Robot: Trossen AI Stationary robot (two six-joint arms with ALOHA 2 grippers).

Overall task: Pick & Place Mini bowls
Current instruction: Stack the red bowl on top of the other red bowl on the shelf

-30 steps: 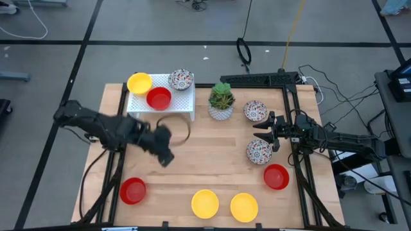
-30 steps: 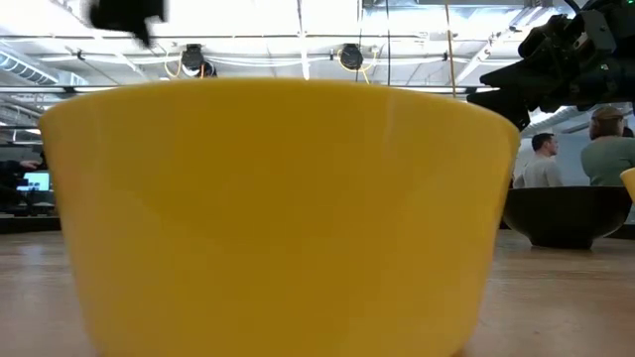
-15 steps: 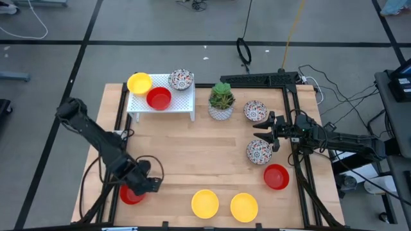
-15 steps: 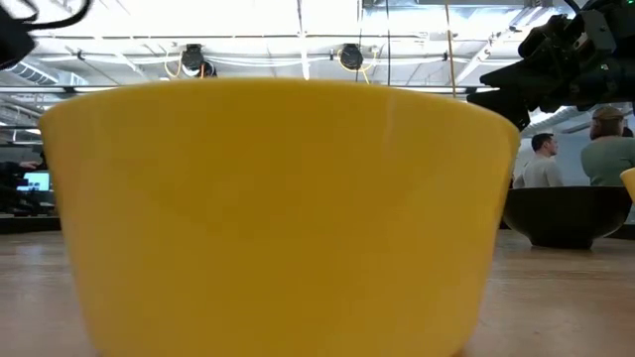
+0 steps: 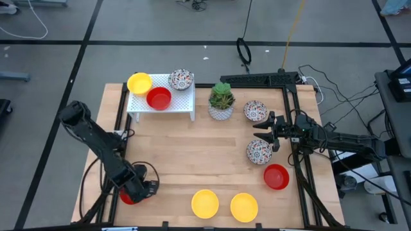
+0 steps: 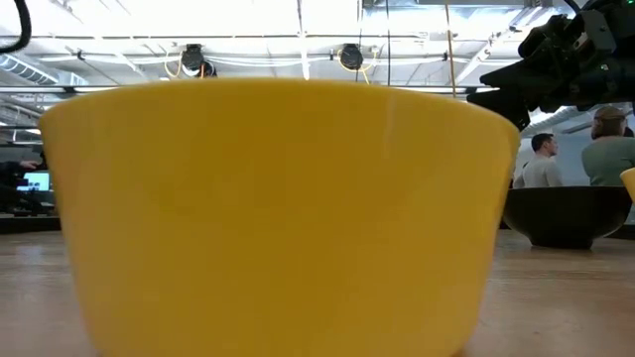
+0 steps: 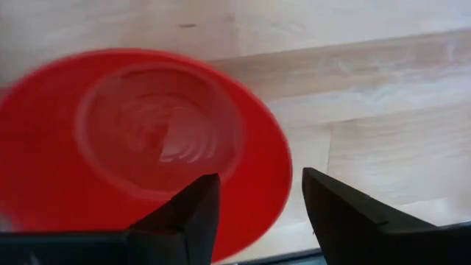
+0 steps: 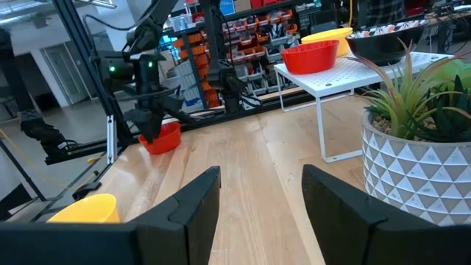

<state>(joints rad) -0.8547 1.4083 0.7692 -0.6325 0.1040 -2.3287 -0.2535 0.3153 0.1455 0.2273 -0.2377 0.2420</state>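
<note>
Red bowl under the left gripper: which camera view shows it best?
The left wrist view: the red bowl fills about its left half, with the open left gripper straddling its rim. In the high view the arm covers most of it; the right wrist view shows it far off; the low view misses it.

a workshop-like lab: parts-bin shelves [image 8: 254, 29], ceiling strip lights [image 6: 298, 20], taped concrete floor [image 5: 192, 58].
</note>
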